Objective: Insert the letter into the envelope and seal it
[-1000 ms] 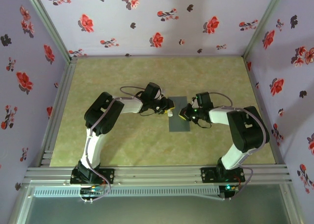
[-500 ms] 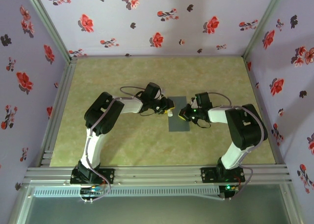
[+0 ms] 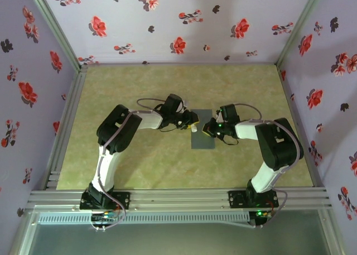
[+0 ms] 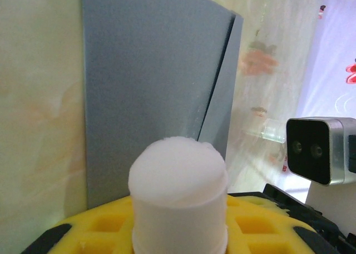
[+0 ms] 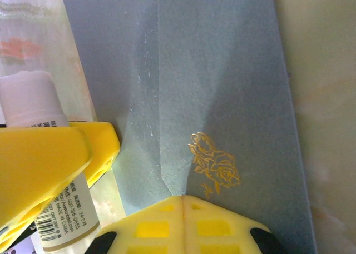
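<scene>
The left gripper [image 3: 192, 123] clamps a white glue stick [image 4: 178, 187] beside the envelope [image 5: 222, 76]. The right gripper [image 5: 183, 201], fingers together, seems to press on it near a gold rose [image 5: 214, 168].

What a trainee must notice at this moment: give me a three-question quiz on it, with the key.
1. Which tool grips the white stick?
2. Fill in: the right tool, at the envelope, is ___ (open or shut).
3. True or false: the envelope bears a gold rose.
Key: 1 the left tool; 2 shut; 3 true.
</scene>
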`<state>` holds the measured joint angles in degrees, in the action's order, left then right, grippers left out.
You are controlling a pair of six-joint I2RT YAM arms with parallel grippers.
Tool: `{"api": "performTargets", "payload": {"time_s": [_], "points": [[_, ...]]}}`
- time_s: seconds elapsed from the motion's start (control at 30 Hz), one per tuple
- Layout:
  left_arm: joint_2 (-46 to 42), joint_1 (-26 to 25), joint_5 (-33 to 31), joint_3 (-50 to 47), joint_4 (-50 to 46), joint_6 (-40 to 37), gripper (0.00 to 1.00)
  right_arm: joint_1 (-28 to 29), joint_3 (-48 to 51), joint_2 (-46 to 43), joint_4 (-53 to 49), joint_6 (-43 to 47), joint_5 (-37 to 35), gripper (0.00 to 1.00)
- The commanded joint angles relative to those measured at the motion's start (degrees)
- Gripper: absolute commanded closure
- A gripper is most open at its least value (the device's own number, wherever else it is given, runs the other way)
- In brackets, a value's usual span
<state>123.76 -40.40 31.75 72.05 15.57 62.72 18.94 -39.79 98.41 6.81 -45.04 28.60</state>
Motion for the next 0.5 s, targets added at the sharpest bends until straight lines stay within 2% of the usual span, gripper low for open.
{"api": "performTargets", "payload": {"time_s": [0.0, 0.27, 0.47], "points": [[5.3, -2.5, -1.7, -1.0, -0.1, -0.4, 1.00, 2.3, 4.1, 9.0, -11.4, 1.3, -12.0, 1.00], [5.3, -2.5, -1.7, -1.5, 0.7, -0.3, 1.00, 2.9, 5.3, 10.4, -11.3, 0.8, -12.7, 1.00], [5.3, -2.5, -1.7, -1.9, 0.8, -0.2, 1.00, 2.9, 4.5, 6.1, -12.1, 0.4, -11.7, 1.00]]}}
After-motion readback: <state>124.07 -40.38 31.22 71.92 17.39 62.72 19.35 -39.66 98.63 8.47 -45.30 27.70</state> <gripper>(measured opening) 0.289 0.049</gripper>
